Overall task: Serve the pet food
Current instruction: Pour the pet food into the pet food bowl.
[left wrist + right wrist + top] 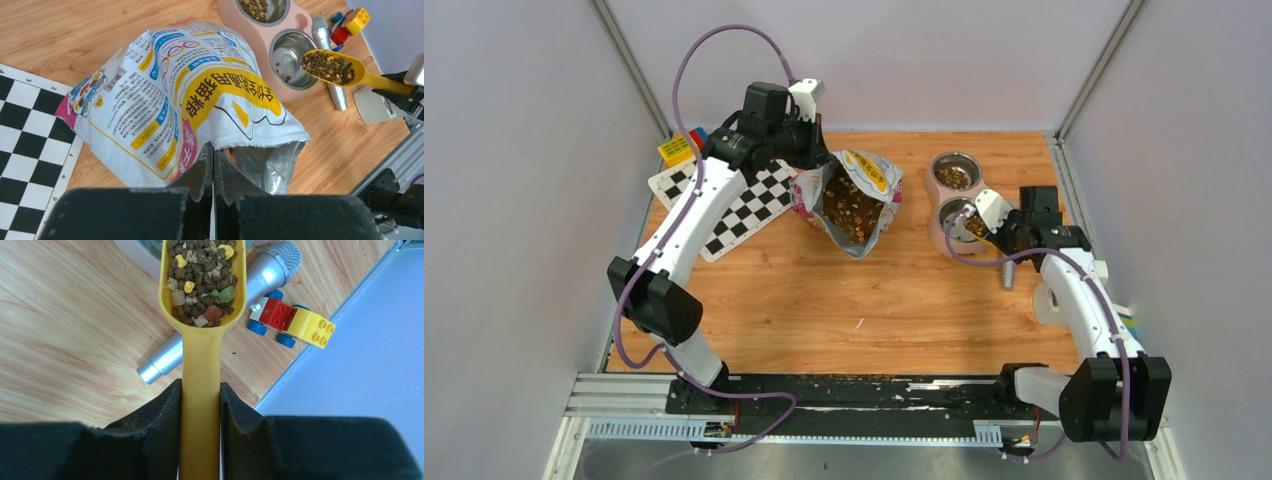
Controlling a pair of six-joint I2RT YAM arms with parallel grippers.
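The pet food shows as brown kibble inside the open cartoon bag (849, 205), in the yellow scoop (202, 275) and in the far steel bowl (255, 6). My left gripper (214, 150) is shut on the bag's torn rim (260, 142), holding its mouth open. My right gripper (200, 390) is shut on the scoop's handle (200, 365). The loaded scoop (327, 65) hangs level over the right rim of the near bowl (292, 57), which holds only a few pellets. Both bowls sit in a pink feeder (936, 232).
A silver microphone (170, 352) lies on the wood under the scoop, next to a red and yellow toy brick car (295, 320). A checkerboard mat (744, 205) lies left of the bag. Walls close in on the right (360, 365) and the left.
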